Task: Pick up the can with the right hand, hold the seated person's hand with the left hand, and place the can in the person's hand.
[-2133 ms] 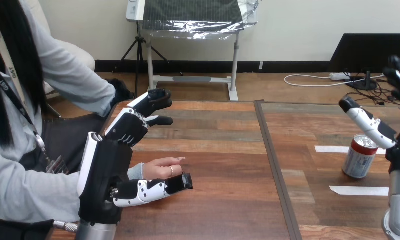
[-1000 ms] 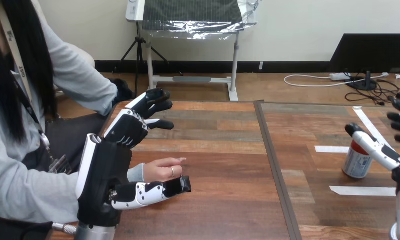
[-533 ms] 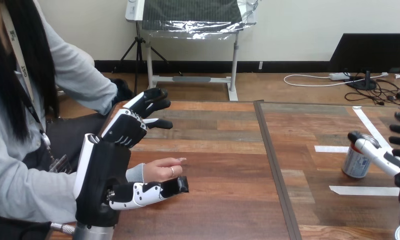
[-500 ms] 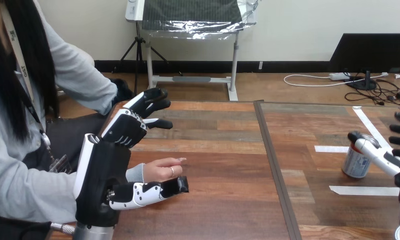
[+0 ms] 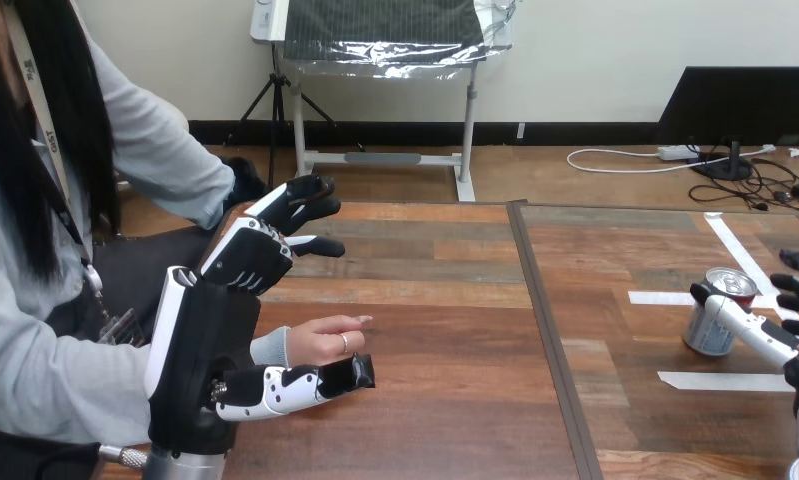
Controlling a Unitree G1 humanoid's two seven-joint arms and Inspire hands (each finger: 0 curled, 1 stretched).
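Right hand (image 5: pixel 757 331), fingers spread, flanks the upright can (image 5: pixel 707 336); contact unclear, hand partly cut off. Left hand (image 5: pixel 205 340) gapes above the person's hand (image 5: pixel 321 341).

This is a robotics lab or test room, not a home or a shop. Two machine arms with silver forearms reach in over a plain wooden table (image 5: pixel 445 400). Each ends in a black-and-white jointed hand, the left hand (image 5: pixel 207 350) at one side and the right hand (image 5: pixel 787 340) at the other. Strips of white tape (image 5: pixel 720 381) are stuck flat on the right part of the tabletop, the sort of marks a trial bench carries. A single drink can (image 5: pixel 713 318) stands upright among them, just beside the right hand. A person sits at the table's left side, and the person's hand (image 5: pixel 320 340) is held out close by the left hand.
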